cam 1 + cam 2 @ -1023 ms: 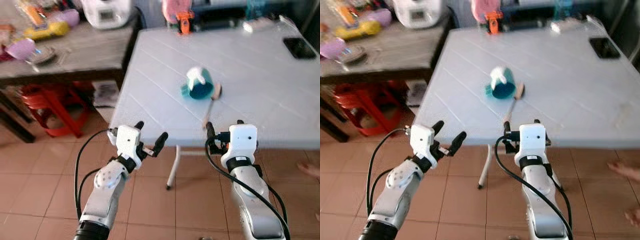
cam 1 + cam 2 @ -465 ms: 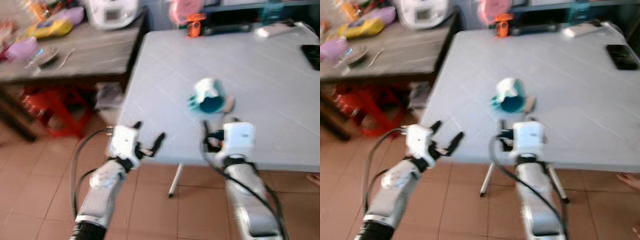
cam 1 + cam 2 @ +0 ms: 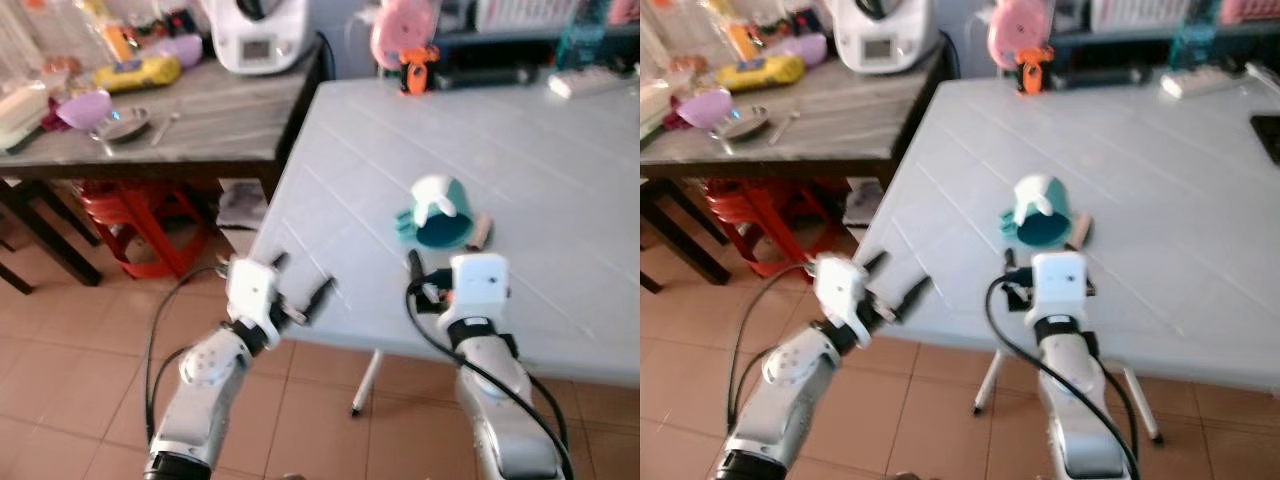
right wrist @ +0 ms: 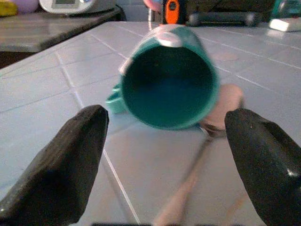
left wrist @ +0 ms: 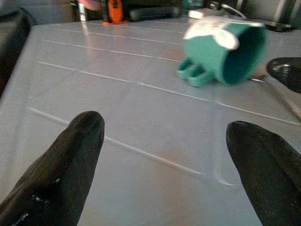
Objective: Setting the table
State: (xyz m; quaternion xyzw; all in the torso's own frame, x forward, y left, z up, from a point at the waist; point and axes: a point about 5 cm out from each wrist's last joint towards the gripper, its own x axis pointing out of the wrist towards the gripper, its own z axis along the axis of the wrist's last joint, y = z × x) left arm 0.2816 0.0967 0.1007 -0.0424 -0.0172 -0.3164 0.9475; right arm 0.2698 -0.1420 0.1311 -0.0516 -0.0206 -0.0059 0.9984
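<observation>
A teal cup lay on its side near the middle of the pale table, its open mouth facing the robot and its handle resting on the tabletop. A wooden spoon lay just beside the cup at about its 3 o'clock, bowl end touching or nearly touching the rim, handle running toward the near edge. The right gripper hovered over the near part of the table at the cup's 6 o'clock, fingers spread wide apart and holding nothing, the cup's mouth framed between them. The left gripper sat at the table's near edge, around the cup's 8 o'clock, likewise spread wide and empty. A wooden side table carrying a white appliance stood at 10 o'clock.
</observation>
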